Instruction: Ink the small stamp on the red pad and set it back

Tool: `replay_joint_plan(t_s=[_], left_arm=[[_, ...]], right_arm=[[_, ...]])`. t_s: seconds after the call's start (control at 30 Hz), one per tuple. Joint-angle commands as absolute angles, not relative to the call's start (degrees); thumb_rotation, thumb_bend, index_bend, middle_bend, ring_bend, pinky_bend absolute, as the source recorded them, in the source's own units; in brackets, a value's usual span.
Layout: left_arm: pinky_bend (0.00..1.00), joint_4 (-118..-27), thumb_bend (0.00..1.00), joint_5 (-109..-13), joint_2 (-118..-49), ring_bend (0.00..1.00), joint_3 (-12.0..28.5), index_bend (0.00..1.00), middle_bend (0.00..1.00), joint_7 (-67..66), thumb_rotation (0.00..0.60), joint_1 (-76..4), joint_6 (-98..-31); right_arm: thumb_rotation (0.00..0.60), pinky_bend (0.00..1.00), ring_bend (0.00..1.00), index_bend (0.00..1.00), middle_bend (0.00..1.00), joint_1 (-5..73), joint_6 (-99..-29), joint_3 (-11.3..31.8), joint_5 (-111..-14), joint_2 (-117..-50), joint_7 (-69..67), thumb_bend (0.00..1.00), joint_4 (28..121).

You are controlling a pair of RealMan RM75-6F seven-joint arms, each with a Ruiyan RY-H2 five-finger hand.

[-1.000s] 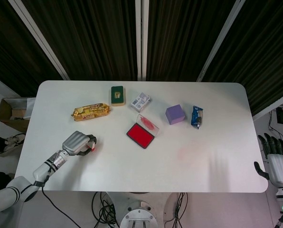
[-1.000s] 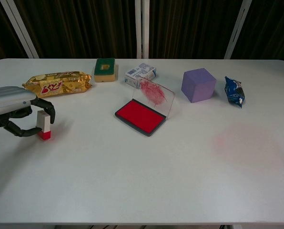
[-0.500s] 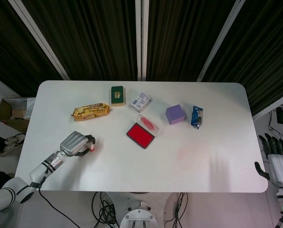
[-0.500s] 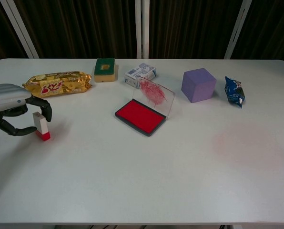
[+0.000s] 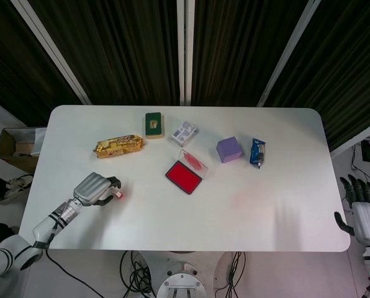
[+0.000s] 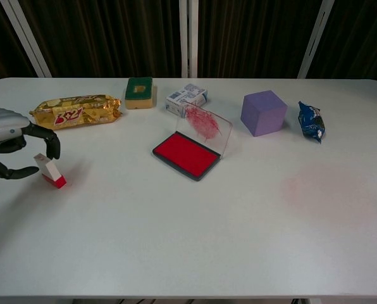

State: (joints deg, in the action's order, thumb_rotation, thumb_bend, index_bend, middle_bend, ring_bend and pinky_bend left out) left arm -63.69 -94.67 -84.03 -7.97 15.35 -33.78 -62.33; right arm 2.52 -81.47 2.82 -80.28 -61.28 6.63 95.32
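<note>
- Nearest, the right hand hangs off the table's near right corner in the head view, dark fingers apart and pointing up, nothing in it.
- Also near, at the table's left edge, the left hand curls its dark fingers around the top of the small stamp; whether they grip it or merely touch it cannot be told.
- That stamp has a white body and a red base; it leans with its top toward the hand, red end on the tabletop, well apart from the pad.
- Mid-table, the red ink pad lies open, its clear lid standing up on the far side, smeared with red.
- Right of the pad, nearer the front, a faint pink stain marks the white surface.
- Further back, the gold snack packet lies to the left.
- Beyond the pad's right side stands a purple cube, with a blue wrapped snack just beside it.
- Farthest, a green-topped sponge and a small white-and-blue box sit near each other by the back edge.
</note>
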Motion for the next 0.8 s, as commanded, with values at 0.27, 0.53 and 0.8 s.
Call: replay_joint_plan(t_s=[0.27, 0.53, 0.8], left_arm=[[0.53, -85.03, 0.34, -86.99, -67.47, 0.42, -2.6, 0.23, 0.24, 4.04, 0.435, -23.91, -79.99], [0.17, -84.14, 0.15, -79.32, -68.49, 0.05, -4.46, 0.05, 0.05, -2.01, 0.0, -11.71, -87.13], [0.17, -82.8, 0.16, -81.83, -69.06, 0.05, -3.53, 0.05, 0.05, -0.31, 0.0, -9.68, -88.57]], right_arm=[[0.6, 0.0, 0.0, 0.0, 0.0, 1.96, -81.58, 2.64, -80.14, -61.56, 4.32, 0.26, 94.1], [0.6, 0.0, 0.0, 0.0, 0.0, 1.44, -82.72, 2.21, -81.69, -62.0, 3.34, 0.26, 92.81], [0.6, 0.0, 0.0, 0.0, 0.0, 1.76, -82.61, 2.42, -81.96, -63.07, 3.84, 0.26, 92.42]])
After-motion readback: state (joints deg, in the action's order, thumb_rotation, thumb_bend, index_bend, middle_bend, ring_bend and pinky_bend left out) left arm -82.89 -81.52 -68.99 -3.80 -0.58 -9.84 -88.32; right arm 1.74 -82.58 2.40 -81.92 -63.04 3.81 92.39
